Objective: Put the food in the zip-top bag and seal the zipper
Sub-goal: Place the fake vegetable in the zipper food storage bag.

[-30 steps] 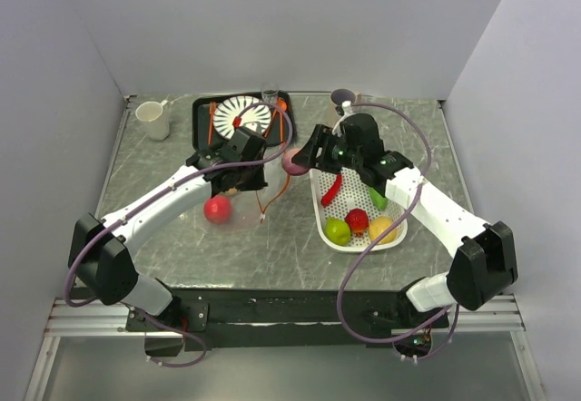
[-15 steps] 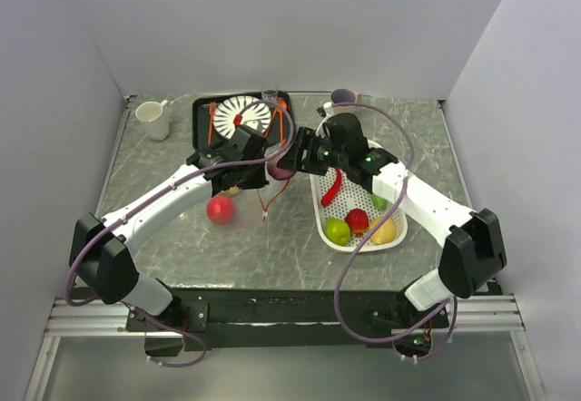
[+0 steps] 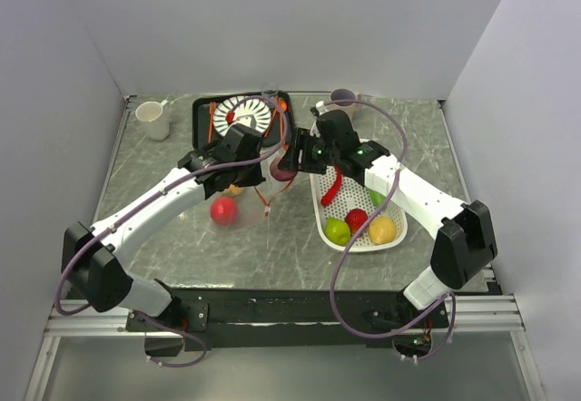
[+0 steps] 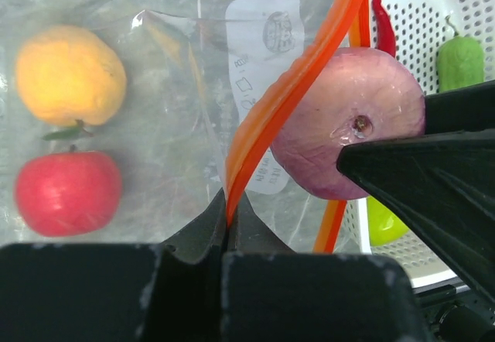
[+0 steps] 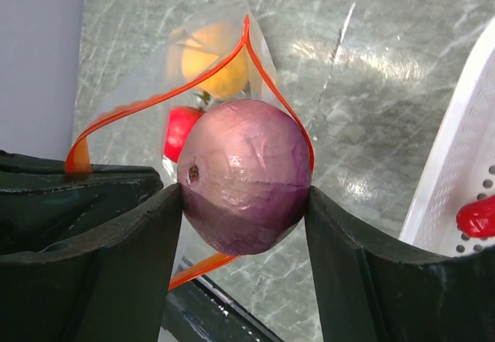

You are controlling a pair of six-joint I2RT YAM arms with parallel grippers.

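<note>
Left pincer [image 4: 228, 222] is clenched tight on the zipper [image 4: 290, 94], pinching that orange-red strip right at its lower end and holding one lip of the zip-top bag [image 4: 162, 87] up off the bench [image 3: 300, 256]. The mouth gapes open in a loop of orange. Inside the clear plastic, down at the far end, lie two pieces of food: an orange fruit [image 4: 69, 75] and, just beside it, a red apple [image 4: 68, 193].

Over to the right pincer [image 5: 241, 203]: it is grasping a purple onion [image 4: 348, 133], one finger pressed on each side, jaws spread wide around it. The onion hangs right at the bag's open mouth, framed by the zipper loop in the right wrist view; whether it has crossed the rim, I cannot tell.

Just to the right sits the white basket [image 5: 456, 148], with the rest of the food in it: a red chili [image 3: 333, 186] at the far end, and a green fruit [image 3: 338, 230], a small red one [image 3: 357, 219] and a yellow one [image 3: 382, 229] bunched at the near end.
</note>
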